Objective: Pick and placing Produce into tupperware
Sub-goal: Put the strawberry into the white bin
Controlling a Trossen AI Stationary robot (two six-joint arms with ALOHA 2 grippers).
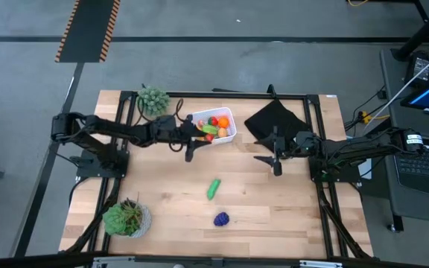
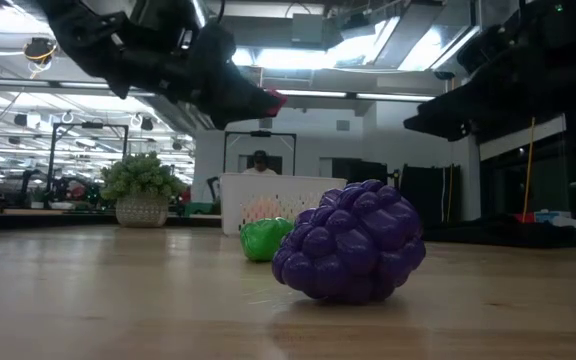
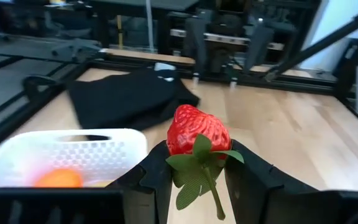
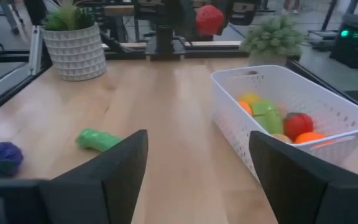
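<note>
— Well, what's on the list, starting from the left?

— Item one: left gripper (image 1: 190, 143), at the tub's near-left corner, clamped on a strawberry (image 3: 197, 130). Red, dimpled skin, green leaf and stem hanging down between the fingers (image 3: 151, 180). Lifted clear of the desk (image 1: 274, 208), beside the wall and not yet over the opening, as far as I can judge.

— So which step is that?

— Carrying, I'd say; the pick is done, the drop is not. Next it wants the berry brought over the rim and then the fingers let go, without knocking the light wall.

— Item two?

— Tupperware (image 1: 225, 119): white, low perforated walls, rounded corners, at the back of the desk between the bushy plant (image 1: 153, 100) and the black cloth (image 1: 274, 119). Inside: orange, yellow, green and red pieces (image 4: 278, 121), filling the bottom but not heaped.

— And loose stock?

— Green vegetable (image 1: 214, 187), lying on its side mid-desk. Purple grape cluster (image 1: 221, 219), knobbly, nearer the front edge. Both well apart from the tub, both unclaimed. A second potted plant (image 1: 126, 218) sits at the front left.

— Rightmost entry?

— Right gripper (image 1: 275, 158), just in front of the cloth, fingers spread and empty, pointed back towards the tub. Waiting, by the look of it.
</note>
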